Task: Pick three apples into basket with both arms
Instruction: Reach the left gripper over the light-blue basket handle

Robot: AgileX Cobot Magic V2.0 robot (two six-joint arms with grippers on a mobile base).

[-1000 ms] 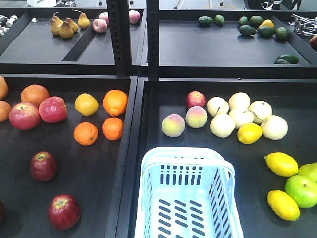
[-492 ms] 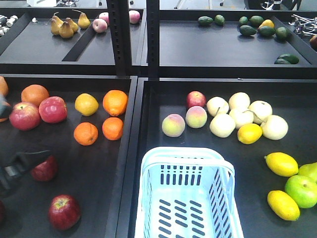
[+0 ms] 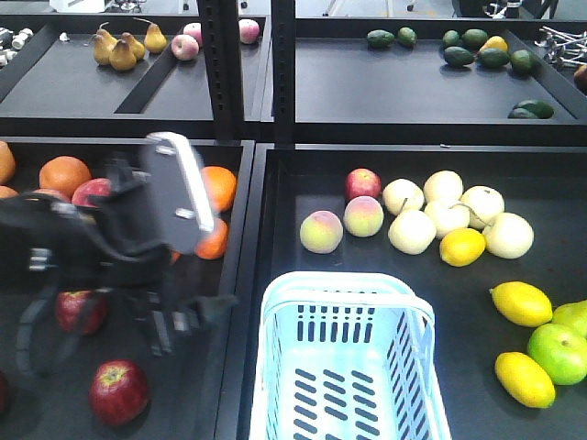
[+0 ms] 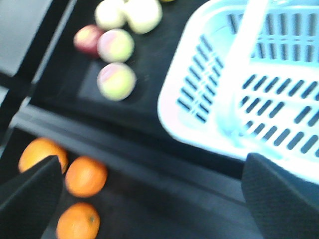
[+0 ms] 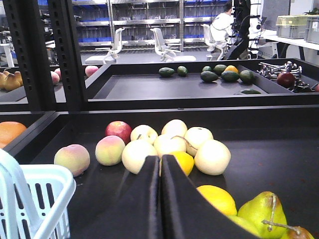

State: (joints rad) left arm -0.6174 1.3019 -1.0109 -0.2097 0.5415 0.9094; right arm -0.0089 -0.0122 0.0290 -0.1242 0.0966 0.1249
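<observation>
Over the left tray, front view: my left arm (image 3: pixel 128 234) hangs blurred above the fruit, its grey segment (image 3: pixel 176 191) tilted.
Apples, front view: one dark apple (image 3: pixel 119 391) lies in the open at the tray's near end. A second apple (image 3: pixel 73 307) shows partly behind the arm's cables. A third is cut off at the left edge, and a red one peeks out beside the gripper at the far end.
Basket, front view: the pale blue basket (image 3: pixel 344 284) sits at the near edge of the right tray, its slotted bottom showing.
Left gripper, left wrist view: the left gripper (image 4: pixel 154 209) is spread wide and holds nothing, with one finger in each lower corner.
Below it, left wrist view: the basket's corner and the dark divider between the trays. Oranges (image 4: pixel 85 177) lie beside the left finger, peaches (image 4: pixel 116 81) beyond the divider.
Right gripper, right wrist view: the right gripper (image 5: pixel 160 199) has its fingers pressed together with nothing between them.
Around it, right wrist view: the basket corner is at lower left, a lemon (image 5: pixel 217 199) and a pear (image 5: pixel 259 211) at right.
</observation>
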